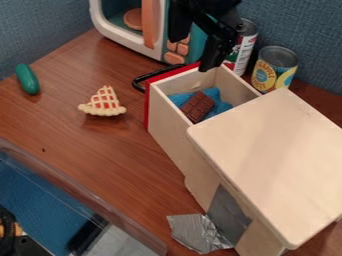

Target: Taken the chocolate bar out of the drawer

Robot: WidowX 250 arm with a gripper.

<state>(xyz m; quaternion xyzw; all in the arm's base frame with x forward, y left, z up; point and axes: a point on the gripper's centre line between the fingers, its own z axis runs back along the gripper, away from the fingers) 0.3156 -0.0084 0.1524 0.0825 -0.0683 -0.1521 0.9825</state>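
1. The drawer (168,131) stands open in front of you, so access is done; lifting the bar out and setting it down are left.
2. Your chocolate bar (198,106) lies inside the drawer, tilted on a crumpled blue cloth (217,94).
3. Your gripper (191,54) hangs at the red front (155,85), its fingers apart with nothing between them. I judge your next move is over the bar, then down; watch the drawer walls and that you don't pinch the cloth too.
4. The cabinet (267,150) covers the drawer's rear; you can't tell what is under there.
5. Two cans, one yellow-labelled (274,70), stand upright beside the drawer, outside it.
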